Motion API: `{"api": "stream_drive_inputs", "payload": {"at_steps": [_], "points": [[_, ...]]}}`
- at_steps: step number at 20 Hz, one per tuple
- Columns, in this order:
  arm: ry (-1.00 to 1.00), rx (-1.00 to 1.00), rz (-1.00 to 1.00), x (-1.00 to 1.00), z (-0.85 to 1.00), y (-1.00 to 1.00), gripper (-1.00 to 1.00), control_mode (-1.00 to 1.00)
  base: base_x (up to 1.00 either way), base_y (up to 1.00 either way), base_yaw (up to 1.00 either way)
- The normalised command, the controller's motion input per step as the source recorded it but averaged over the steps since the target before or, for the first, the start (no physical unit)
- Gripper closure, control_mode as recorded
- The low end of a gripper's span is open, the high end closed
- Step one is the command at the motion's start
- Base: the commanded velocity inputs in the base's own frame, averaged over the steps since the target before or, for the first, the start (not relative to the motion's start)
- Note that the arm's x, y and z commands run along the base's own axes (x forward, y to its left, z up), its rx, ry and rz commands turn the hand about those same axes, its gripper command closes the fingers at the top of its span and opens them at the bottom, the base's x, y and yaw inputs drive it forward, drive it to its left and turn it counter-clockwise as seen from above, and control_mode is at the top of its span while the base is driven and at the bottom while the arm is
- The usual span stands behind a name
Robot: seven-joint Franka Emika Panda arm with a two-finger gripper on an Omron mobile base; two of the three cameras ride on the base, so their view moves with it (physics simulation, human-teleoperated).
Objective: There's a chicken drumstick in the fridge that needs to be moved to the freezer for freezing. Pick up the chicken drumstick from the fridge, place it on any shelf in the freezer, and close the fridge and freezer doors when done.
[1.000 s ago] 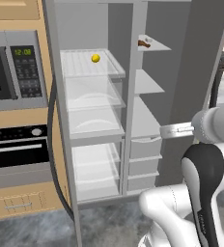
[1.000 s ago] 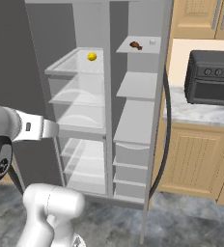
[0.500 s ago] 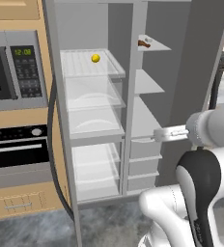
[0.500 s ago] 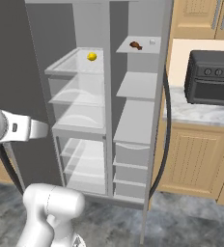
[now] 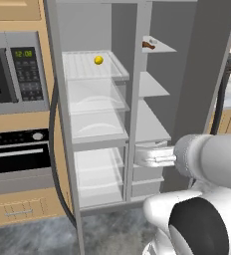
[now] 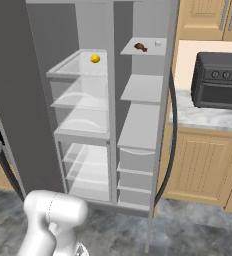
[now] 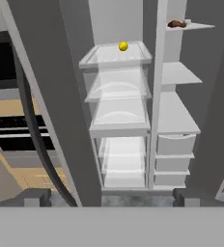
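Note:
The brown chicken drumstick (image 5: 148,45) (image 6: 140,47) (image 7: 176,23) lies on the top shelf of the narrow right compartment, beside a small white thing (image 6: 158,43). A yellow lemon (image 5: 98,60) (image 6: 95,58) (image 7: 123,46) rests on the top shelf of the wider left compartment. Both doors stand open. My gripper (image 5: 140,157) (image 7: 111,198) hangs well in front of the cabinet at about drawer height, far below the drumstick. It faces the shelves, open, with nothing between its fingers.
The left door (image 6: 18,100) and right door (image 5: 207,74) stick out on either side. A microwave (image 5: 13,74) and oven (image 5: 18,154) stand to the left. A toaster oven (image 6: 218,80) sits on the stone counter (image 6: 203,117) to the right. Drawers (image 7: 174,144) fill the lower right compartment.
The hand has dropped lower and swung left across the front of the cabinet. The forearm now looms larger in the left base view. Drumstick, lemon and doors are unmoved.

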Motion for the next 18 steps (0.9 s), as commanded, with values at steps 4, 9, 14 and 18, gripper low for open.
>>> {"api": "stream_drive_inputs", "payload": {"at_steps": [4, 9, 14, 18], "points": [[-0.11, 0.21, 0.0, -0.39, -0.08, 0.49, -1.0, -1.0, 0.0, 0.0, 0.0], [-0.17, 0.09, -0.09, 0.11, -0.5, 0.68, -1.0, -1.0, 0.0, 0.0, 0.0], [-0.17, 0.0, -0.13, 0.51, -0.44, 0.81, -1.0, -1.0, 0.0, 0.0, 0.0], [-0.16, -0.03, -0.18, 0.7, -0.56, 0.85, -1.0, -1.0, 0.0, 0.0, 0.0]]}}
